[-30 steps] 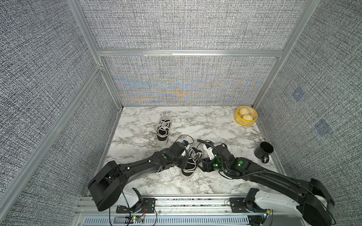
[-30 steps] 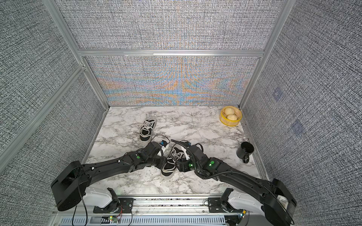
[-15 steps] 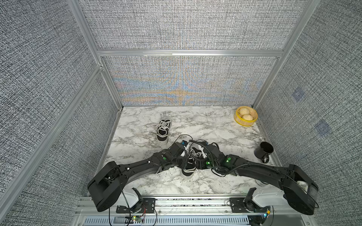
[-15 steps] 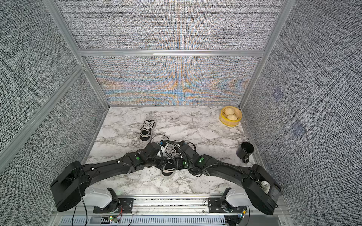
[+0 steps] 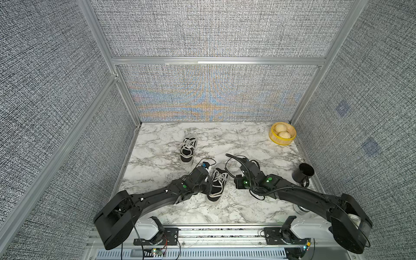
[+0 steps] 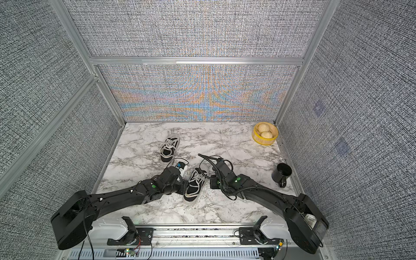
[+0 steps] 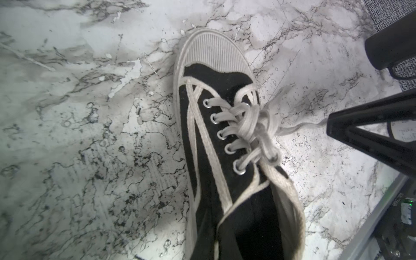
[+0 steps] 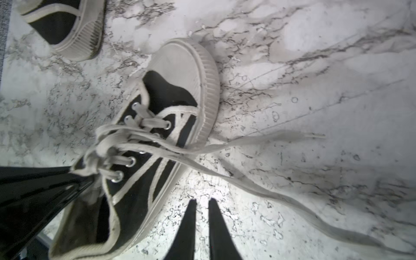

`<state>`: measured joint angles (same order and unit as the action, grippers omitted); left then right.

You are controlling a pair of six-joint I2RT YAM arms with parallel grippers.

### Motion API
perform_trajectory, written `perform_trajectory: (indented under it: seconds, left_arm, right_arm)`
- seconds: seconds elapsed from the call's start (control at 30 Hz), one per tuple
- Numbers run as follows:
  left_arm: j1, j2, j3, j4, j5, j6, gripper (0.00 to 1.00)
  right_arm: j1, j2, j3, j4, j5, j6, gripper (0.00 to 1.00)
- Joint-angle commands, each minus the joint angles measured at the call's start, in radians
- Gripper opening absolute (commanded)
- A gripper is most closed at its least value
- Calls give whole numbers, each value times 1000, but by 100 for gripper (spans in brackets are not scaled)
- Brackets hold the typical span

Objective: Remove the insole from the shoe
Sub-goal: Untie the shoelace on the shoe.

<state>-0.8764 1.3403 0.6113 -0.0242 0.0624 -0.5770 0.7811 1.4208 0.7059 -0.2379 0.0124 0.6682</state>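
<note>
The black canvas shoe (image 5: 216, 183) with white laces lies near the table's front, toe pointing away; it also fills the left wrist view (image 7: 216, 126). My left gripper (image 5: 209, 189) is shut on the shoe's left collar by the heel opening. The inside of the shoe (image 7: 254, 225) is dark, so the insole is hidden. My right gripper (image 8: 201, 200) hovers low over bare marble just right of the shoe (image 8: 144, 157). Its fingers stand a narrow gap apart with nothing between them. In both top views it sits beside the shoe's right side (image 6: 212, 183).
A second matching shoe (image 5: 188, 149) lies farther back. A yellow bowl (image 5: 283, 140) with two buns stands at the back right, and a black mug (image 5: 302, 174) by the right wall. Two loose lace (image 8: 270, 191) ends trail across the marble right of the shoe.
My right gripper's fingers have drawn much closer together, and it has pulled back a little from over the shoe to its right side. The left gripper stays clamped at the collar.
</note>
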Motion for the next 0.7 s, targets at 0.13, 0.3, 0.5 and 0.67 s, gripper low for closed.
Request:
perform_trajectory:
  seconds: [0.13,0.3,0.5,0.67]
  left_arm:
    - [2,22,10,77,45,-8,0]
    - [1,16,5,78,52,-11,0]
    - [2,-11,-6,59,26,-22,0]
    - [4,-50,-33,14,-86,-91,0]
  right_arm:
    - [91,75,73,85,-115,-88,50]
    - [96,161,80,100,-117,-56,54]
    - [78,144,79,46,-14,-7,26]
    - [-35,48,-16,21,20,55,0]
